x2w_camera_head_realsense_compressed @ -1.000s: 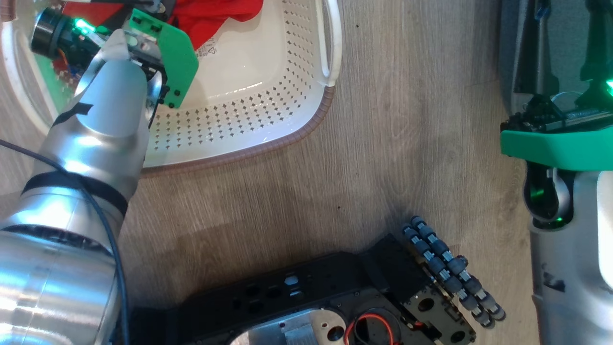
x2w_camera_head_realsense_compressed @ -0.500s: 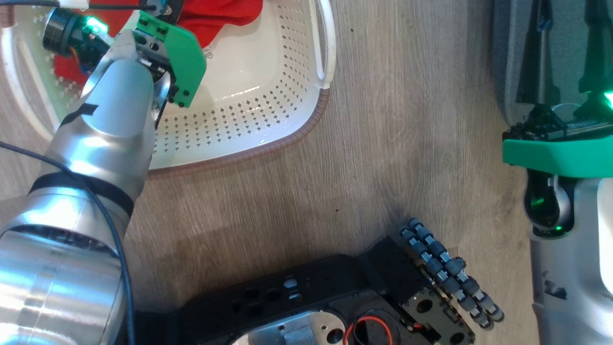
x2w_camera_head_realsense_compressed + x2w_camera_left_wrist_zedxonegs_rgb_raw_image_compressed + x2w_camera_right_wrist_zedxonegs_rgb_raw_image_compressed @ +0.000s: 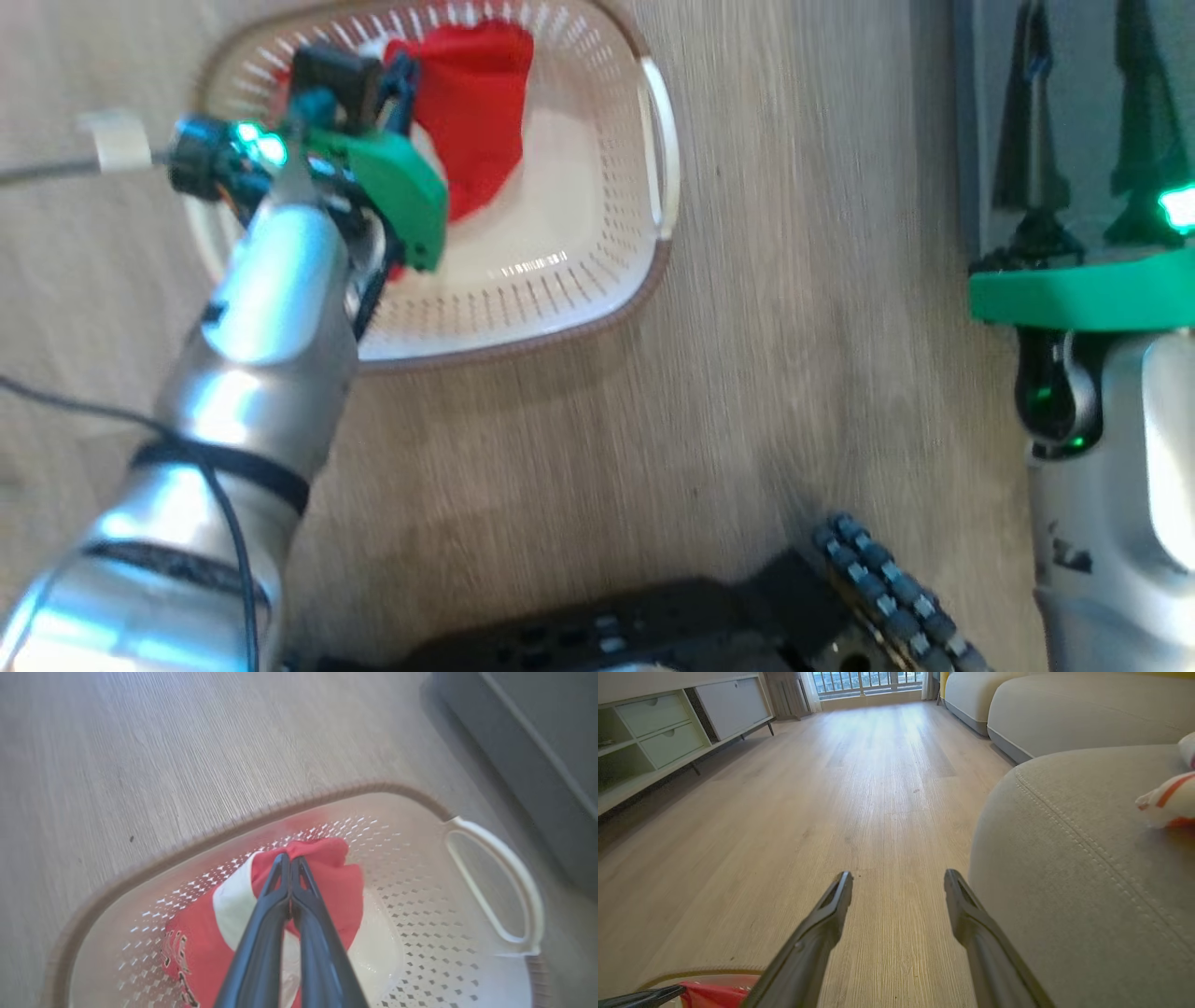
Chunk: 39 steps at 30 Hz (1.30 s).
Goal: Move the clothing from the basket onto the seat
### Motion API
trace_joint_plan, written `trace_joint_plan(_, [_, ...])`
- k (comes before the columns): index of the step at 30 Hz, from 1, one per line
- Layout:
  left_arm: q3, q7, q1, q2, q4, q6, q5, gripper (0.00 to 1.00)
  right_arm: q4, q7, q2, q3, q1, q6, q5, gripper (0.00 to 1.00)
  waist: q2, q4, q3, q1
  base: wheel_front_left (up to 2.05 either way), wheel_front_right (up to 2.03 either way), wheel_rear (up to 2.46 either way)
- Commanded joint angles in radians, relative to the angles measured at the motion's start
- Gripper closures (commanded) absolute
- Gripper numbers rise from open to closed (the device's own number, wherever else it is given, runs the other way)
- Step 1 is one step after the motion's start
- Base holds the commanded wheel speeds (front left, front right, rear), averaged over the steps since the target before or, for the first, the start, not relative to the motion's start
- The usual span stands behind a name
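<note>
Red cloth with a white panel, the clothing [image 3: 343,891], is pinched at its peak between the pressed-together fingers of the left gripper [image 3: 290,861]. From that pinch the fabric hangs down and back toward the wrist, inside the basket [image 3: 187,845]. The left wrist view is blurred, so I cannot tell whether the lower folds rest on the basket's floor or hang just clear of it. Dark lettering shows on the red fabric to the left of the fingers, low down. Beyond the fingertips runs the basket's brown rim, then the wooden floor [image 3: 140,742]. To the right of the gripper, one white handle [image 3: 495,882] loops off the basket's side, and past that lies a dark grey edge.

In the head view the left forearm reaches over the near rim of the basket, with the red cloth [image 3: 481,103] just ahead of its green wrist plate.

The right gripper [image 3: 899,879] is spread, with a wide gap between its two fingers and nothing in it. It hangs above bare floor. The seat [image 3: 1087,882] is just to its right, grey fabric with a double stitched seam along the rounded edge. Further right on the seat lies a pale bundle with a red stripe [image 3: 1164,800], too blurred to name. Low to the left of this gripper, a bit of red cloth and basket rim show. Far ahead and left stands a white cabinet [image 3: 668,732] with drawers; ahead and right, a pale sofa [image 3: 1064,714].
</note>
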Motion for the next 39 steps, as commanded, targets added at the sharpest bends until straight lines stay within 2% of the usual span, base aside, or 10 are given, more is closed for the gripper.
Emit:
trace_joint_plan(1, [0.033,-0.012,0.065,0.012,-0.074,-0.003,-0.018,1.0,-0.013,-0.006,0.004,0.007,0.06,0.0,-0.01,0.0,-0.0001,0.061,-0.145,0.0001,0.0,0.0,0.0])
trace_joint_plan(10, [0.133,-0.012,0.376,0.025,-0.353,-0.005,-0.076,1.0,0.086,-0.006,-0.007,0.0,0.16,0.0,-0.053,0.0,-0.0001,0.13,-0.413,0.0001,0.0,0.0,0.0])
trace_joint_plan(19, [0.201,-0.012,0.628,0.047,-0.585,0.017,-0.101,1.0,0.173,-0.006,-0.032,0.013,0.274,0.0,-0.061,0.0,-0.0001,0.19,-0.618,0.0001,0.0,0.0,0.0])
trace_joint_plan(29, [0.246,-0.003,0.786,0.071,-0.741,0.043,-0.147,1.0,0.218,-0.006,-0.045,0.042,0.34,0.0,-0.064,0.0,-0.0001,0.218,-0.726,0.0001,0.0,0.0,0.0])
trace_joint_plan(39, [0.26,0.048,0.847,0.11,-0.841,0.069,-0.156,1.0,0.258,-0.006,-0.059,0.077,0.38,0.0,-0.058,0.0,-0.0001,0.234,-0.782,0.0001,0.0,0.0,0.0])
